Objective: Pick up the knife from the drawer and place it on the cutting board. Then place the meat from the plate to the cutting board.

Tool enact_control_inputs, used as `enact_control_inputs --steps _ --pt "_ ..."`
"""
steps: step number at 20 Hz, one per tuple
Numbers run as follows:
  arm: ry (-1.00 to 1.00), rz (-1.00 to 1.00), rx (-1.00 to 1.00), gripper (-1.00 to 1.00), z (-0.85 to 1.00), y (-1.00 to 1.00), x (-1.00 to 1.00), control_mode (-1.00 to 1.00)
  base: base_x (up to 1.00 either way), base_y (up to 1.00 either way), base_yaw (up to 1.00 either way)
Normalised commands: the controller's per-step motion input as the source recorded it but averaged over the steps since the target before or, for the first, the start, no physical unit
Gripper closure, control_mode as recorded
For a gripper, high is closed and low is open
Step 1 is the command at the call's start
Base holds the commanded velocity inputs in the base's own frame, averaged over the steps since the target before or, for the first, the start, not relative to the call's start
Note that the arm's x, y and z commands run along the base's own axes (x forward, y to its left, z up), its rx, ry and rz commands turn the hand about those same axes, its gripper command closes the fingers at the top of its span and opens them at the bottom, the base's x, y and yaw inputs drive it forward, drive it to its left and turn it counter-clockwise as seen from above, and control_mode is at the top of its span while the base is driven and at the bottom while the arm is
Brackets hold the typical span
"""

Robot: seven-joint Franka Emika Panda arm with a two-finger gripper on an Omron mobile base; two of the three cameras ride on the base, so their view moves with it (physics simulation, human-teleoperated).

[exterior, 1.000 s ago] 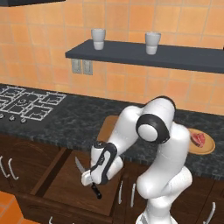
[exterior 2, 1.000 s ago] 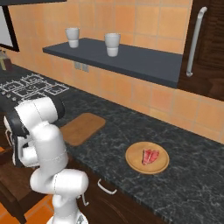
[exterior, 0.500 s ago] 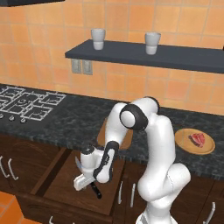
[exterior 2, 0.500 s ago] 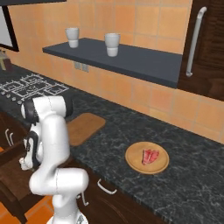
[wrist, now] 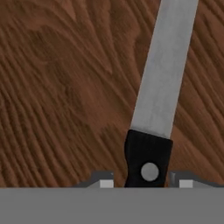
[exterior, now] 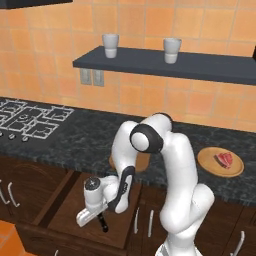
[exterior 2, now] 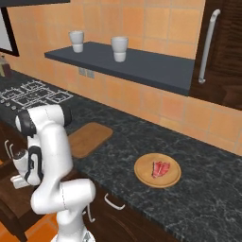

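The arm is folded down into the open drawer [exterior: 65, 210], the gripper [wrist: 142, 183] set astride the knife [wrist: 153, 127] handle, contact unclear, beneath the dark granite counter [exterior: 75, 142].

Tool [wrist: 142, 181] now lower, astride knife [wrist: 159, 83]

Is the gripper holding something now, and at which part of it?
The gripper straddles the knife at its black handle, in the drawer; a firm hold cannot be told.

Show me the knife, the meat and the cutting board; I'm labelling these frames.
knife [wrist: 162, 74], hand view, middle of the grey blade.
meat [exterior 2: 160, 168], right base view, centre of the red slab.
cutting board [exterior 2: 90, 138], right base view, bare middle of the board.
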Motion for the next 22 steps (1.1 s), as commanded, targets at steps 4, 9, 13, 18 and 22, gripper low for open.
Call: enact_control_inputs --steps 4,9,13,18,22 --pt "0.0 0.13 0.01 1.0 -0.06 0.03 -0.07 -1.0 0.0 0.0 0.0" --pt "0.01 0.36 0.0 1.0 0.61 0.0 0.0 -1.0 0.0 0.0 0.0" --pt "0.01 0.34 0.01 1.0 0.94 0.0 0.02 -1.0 0.0 0.0 0.0" --pt "0.06 0.24 0.0 1.0 1.0 0.35 0.12 -1.0 0.0 0.0 0.0" --pt "0.07 0.13 0.0 1.0 1.0 0.65 0.31 -1.0 0.0 0.0 0.0"
